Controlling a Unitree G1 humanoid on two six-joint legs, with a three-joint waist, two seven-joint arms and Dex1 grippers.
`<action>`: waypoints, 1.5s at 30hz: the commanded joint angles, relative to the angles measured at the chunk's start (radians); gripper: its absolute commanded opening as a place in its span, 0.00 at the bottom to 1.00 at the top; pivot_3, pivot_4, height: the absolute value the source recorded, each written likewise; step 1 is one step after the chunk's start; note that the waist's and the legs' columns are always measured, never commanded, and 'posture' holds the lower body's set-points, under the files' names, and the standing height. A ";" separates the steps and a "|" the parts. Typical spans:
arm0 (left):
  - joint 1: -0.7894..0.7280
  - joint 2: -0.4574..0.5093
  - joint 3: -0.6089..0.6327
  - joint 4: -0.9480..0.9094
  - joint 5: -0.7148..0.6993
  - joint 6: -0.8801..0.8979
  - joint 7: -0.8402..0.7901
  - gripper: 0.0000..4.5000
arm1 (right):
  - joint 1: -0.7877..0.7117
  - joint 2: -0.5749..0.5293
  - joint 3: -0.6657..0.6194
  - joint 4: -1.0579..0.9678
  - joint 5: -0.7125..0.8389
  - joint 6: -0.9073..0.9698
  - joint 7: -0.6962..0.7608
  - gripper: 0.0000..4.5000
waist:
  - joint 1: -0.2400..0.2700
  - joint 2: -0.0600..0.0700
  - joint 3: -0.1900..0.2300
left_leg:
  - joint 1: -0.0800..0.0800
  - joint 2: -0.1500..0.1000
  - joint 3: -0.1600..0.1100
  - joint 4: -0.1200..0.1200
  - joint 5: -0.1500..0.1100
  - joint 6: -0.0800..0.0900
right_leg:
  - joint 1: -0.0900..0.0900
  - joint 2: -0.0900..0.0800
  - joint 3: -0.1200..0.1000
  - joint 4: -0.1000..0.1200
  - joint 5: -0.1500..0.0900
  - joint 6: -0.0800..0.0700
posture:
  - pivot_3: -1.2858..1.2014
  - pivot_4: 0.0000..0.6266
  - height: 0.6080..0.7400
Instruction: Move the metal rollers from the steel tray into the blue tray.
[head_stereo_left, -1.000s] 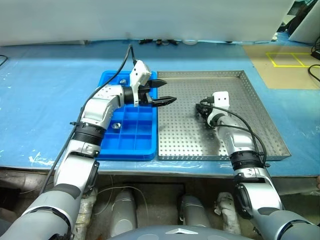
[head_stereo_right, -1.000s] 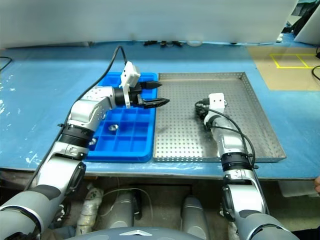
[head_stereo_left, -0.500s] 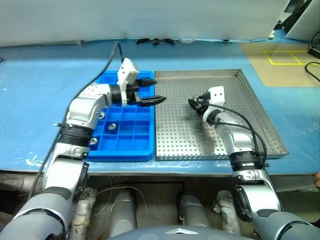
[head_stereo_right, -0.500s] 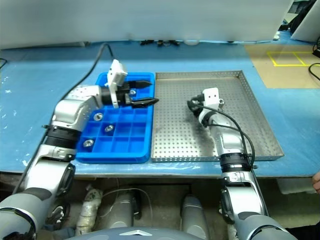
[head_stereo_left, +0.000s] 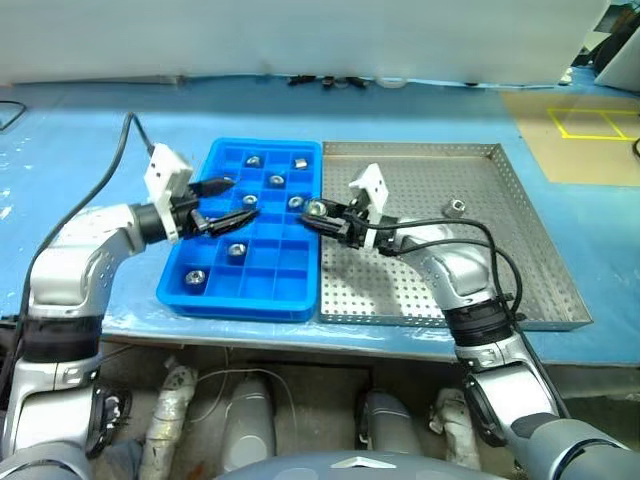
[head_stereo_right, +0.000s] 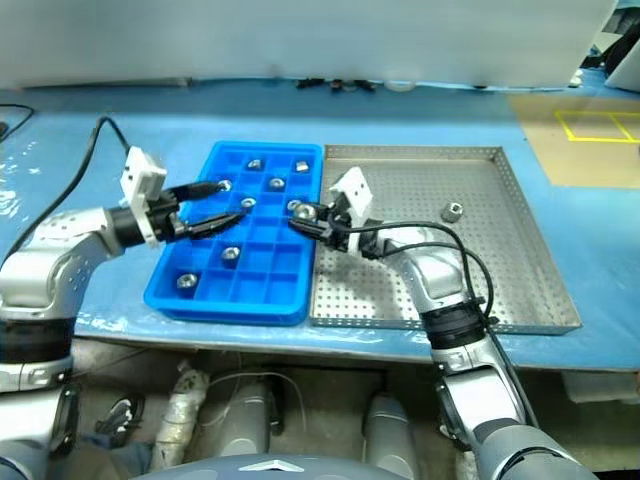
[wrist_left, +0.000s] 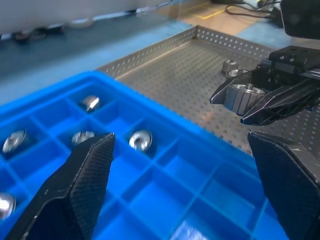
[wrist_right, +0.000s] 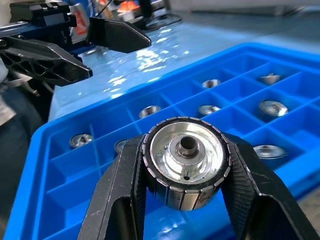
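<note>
My right gripper (head_stereo_left: 312, 214) is shut on one metal roller (wrist_right: 186, 160), a shiny ribbed cylinder with a central hole. It holds the roller just above the right edge of the blue tray (head_stereo_left: 240, 303). Several rollers (head_stereo_left: 276, 181) lie in the tray's compartments. Another roller (head_stereo_left: 453, 207) stands on the perforated steel tray (head_stereo_left: 480, 270), toward its far right. My left gripper (head_stereo_left: 240, 198) hovers open over the left half of the blue tray, pointing toward the right gripper. In the left wrist view the held roller (wrist_left: 242, 97) sits between the right gripper's black fingertips.
Both trays lie side by side on a table covered in blue film (head_stereo_left: 80, 150). A few small black objects lie at the far edge. A brown board with yellow tape (head_stereo_left: 590, 122) lies at the back right. The table's front edge runs just below the trays.
My right gripper has lifted a roller off the steel tray and carried it left to the blue tray's edge. The left gripper drew back leftward, still open. The view shifted too.
</note>
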 joint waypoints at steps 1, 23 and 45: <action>0.072 0.035 0.077 -0.099 -0.047 0.026 0.034 1.00 | -0.039 0.011 0.010 -0.002 0.006 -0.025 0.041 0.37 | 0.008 0.000 0.000 | 0.000 0.000 0.000 0.000 0.000 0.000 | 0.000 0.000 0.000 0.000 0.000 0.000 | 0.58 0.24 1.00; 0.185 0.071 0.058 -0.110 -0.075 -0.010 0.040 1.00 | -0.042 0.126 0.071 0.108 -0.082 -0.093 0.026 0.37 | 0.028 -0.001 0.000 | 0.001 0.001 -0.002 -0.002 0.003 -0.005 | -0.001 0.002 0.003 0.004 0.000 0.000 | 0.58 0.24 1.00; 0.144 0.075 0.041 -0.096 -0.083 -0.003 0.059 1.00 | -0.325 0.335 0.037 0.679 -0.286 -0.427 -0.171 0.37 | 0.009 -0.002 -0.001 | 0.001 0.002 -0.003 -0.002 0.005 -0.009 | -0.004 0.002 0.004 0.010 0.000 -0.002 | 0.58 0.24 1.00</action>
